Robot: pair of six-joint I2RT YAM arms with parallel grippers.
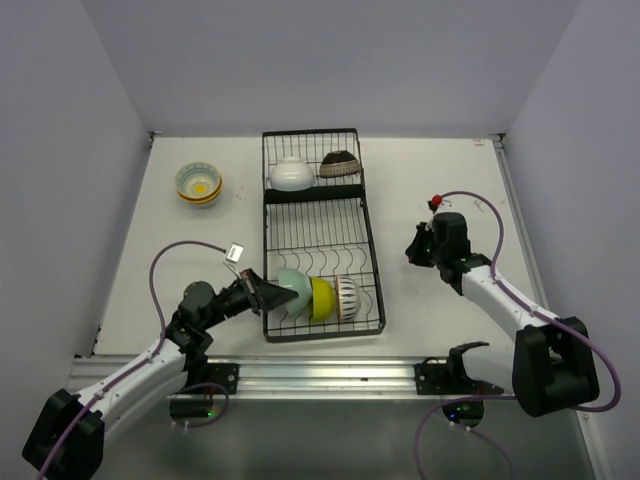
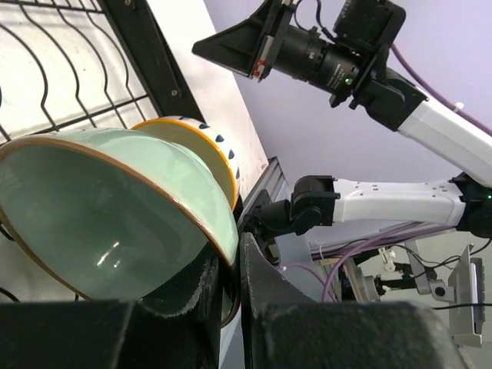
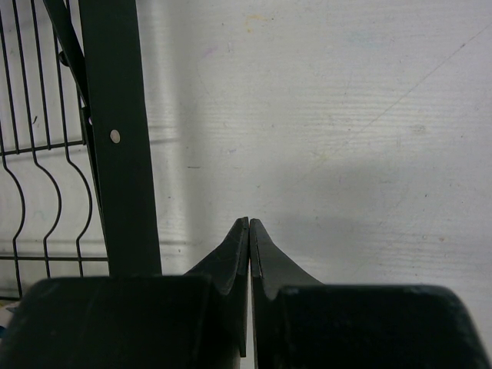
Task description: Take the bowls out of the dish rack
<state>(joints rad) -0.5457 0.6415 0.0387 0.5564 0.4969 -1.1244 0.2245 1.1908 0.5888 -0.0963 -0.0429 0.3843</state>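
Plain lilac walls (image 1: 330,60) on three sides, white table (image 1: 450,180) boxed in between, metal rail (image 1: 330,372) along the near edge. Soft, even light.

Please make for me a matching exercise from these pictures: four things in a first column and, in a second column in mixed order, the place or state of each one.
Things
1. white bowl
2. pale green bowl
3. stack of bowls
4. right gripper

Places or states
A. on the table, left of the dish rack
B. shut, empty, over the table right of the rack
C. in the rack's small far section
D. at the rack's near end, rim pinched by the left gripper

Pairs: 1-C, 2-D, 3-A, 4-B
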